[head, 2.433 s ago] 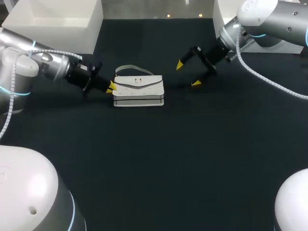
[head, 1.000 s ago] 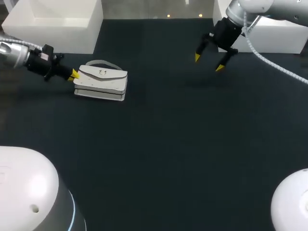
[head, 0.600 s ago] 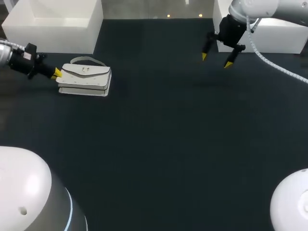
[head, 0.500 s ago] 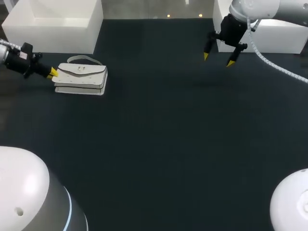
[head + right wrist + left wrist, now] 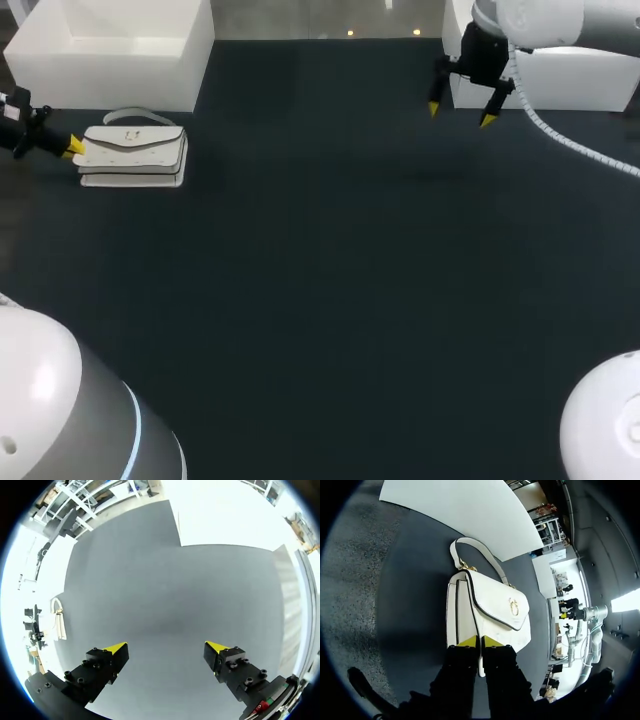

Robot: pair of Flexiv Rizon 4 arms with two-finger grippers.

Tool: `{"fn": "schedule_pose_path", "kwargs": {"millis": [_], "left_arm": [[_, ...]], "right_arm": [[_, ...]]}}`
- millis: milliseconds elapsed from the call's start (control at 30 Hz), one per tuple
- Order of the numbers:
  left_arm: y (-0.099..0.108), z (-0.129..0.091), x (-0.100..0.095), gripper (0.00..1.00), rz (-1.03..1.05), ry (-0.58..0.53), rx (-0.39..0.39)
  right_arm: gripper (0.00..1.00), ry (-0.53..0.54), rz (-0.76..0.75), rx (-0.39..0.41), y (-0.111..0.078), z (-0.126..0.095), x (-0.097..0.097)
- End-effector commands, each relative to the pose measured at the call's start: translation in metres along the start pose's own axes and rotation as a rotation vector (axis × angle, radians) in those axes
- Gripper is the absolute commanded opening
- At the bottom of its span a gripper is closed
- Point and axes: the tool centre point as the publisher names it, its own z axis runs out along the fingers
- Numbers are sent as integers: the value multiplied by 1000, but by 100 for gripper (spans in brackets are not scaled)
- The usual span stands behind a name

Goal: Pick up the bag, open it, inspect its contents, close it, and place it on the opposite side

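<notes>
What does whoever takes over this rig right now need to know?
Left gripper: shut on the bag, pinching its near end, at the left edge of the table.
Right gripper: open, empty, at the table's far right.
The bag lies on the left side, flap closed, just in front of the white box.
Done: bag closed and on the left side; whether it was inspected cannot be told.
Left: probably only to release the bag and draw the left arm back.
</notes>
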Motion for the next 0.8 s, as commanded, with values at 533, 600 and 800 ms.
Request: {"fn": "schedule_pose_path", "kwargs": {"millis": [533,600,800], "left_arm": [[-4,-44,-31,0,-3,18,-291],[-4,-49,-35,0,-4,15,-300],[-2,-64,-47,0,-16,12,-308]], "right_arm": [[100,-1,3,-8,-3,-3,-1],[100,-1,3,-8,-3,-3,-1],[100,-1,3,-8,-3,-3,-1]]}}
